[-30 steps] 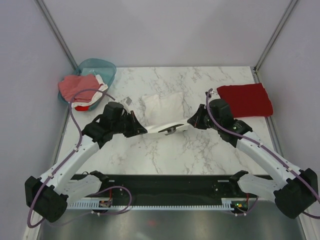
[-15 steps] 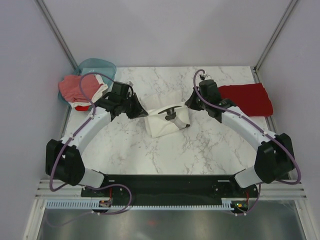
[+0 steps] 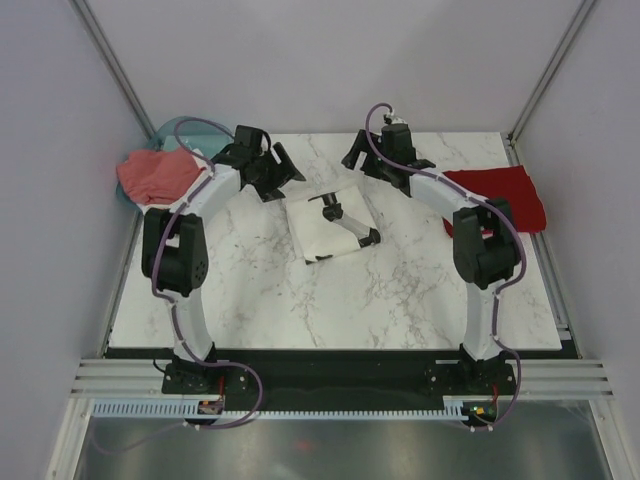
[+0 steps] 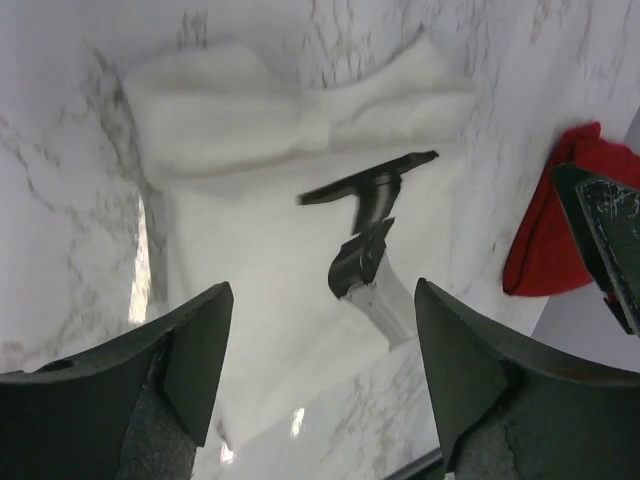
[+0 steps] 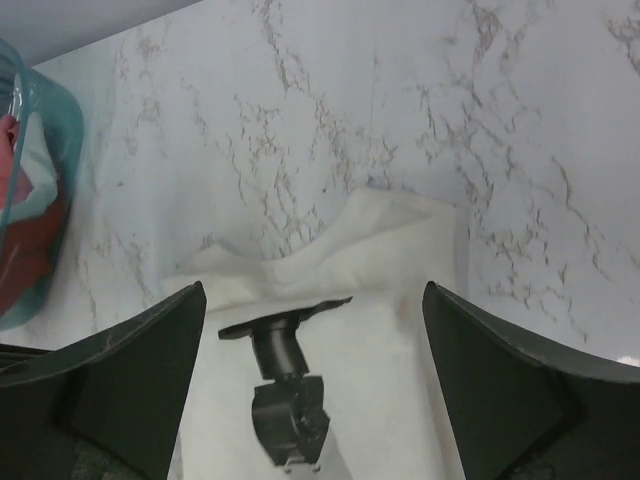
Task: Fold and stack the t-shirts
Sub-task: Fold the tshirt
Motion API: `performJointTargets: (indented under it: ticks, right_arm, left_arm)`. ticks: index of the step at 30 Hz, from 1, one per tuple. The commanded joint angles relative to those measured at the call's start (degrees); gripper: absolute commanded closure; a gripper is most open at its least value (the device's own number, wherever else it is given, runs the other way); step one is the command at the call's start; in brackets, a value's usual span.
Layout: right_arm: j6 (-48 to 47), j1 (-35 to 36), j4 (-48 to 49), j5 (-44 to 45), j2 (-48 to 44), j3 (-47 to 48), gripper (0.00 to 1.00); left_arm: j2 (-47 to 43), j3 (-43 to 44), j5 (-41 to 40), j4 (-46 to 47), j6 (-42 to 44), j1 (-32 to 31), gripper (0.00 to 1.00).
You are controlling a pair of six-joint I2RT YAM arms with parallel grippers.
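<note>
The left claw [image 4: 322, 295] and the right claw [image 5: 314, 290] both gape, empty. Between them the white printed tee [image 3: 318, 238] lies folded on the counter [image 3: 400, 290]. The dark red tee [image 3: 498, 198], outside the right claw, is folded but unstacked. The bunched pinkish-red tee [image 3: 155, 175], outside the left claw, likely remains to be done.

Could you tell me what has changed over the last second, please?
Both hands carried the near edge of the white t-shirt toward the far side, folding it over, then let go: the left hand and right hand now hang open over it. The dark red t-shirt and the pinkish-red t-shirt stayed put.
</note>
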Motion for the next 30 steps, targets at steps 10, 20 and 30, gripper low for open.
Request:
performJointTargets:
  ticks: [10, 20, 30]
  right_arm:
    - [-3.30, -0.32, 8.56, -0.80, -1.85, -8.75, 0.13]
    - [-0.32, 0.56, 9.61, -3.09, -5.19, -24.57, 0.26]
    - [1.62, 2.40, 7.77, -4.76, -9.68, -31.53, 0.67]
  left_arm:
    - [-2.28, -8.07, 2.02, 12.00, -3.10, 2.11, 0.15]
    - [-7.12, -31.00, 5.10, 27.47, -4.16, -1.14, 0.21]
    - [-9.83, -38.75, 6.07, 31.87, -2.58, -3.16, 0.44]
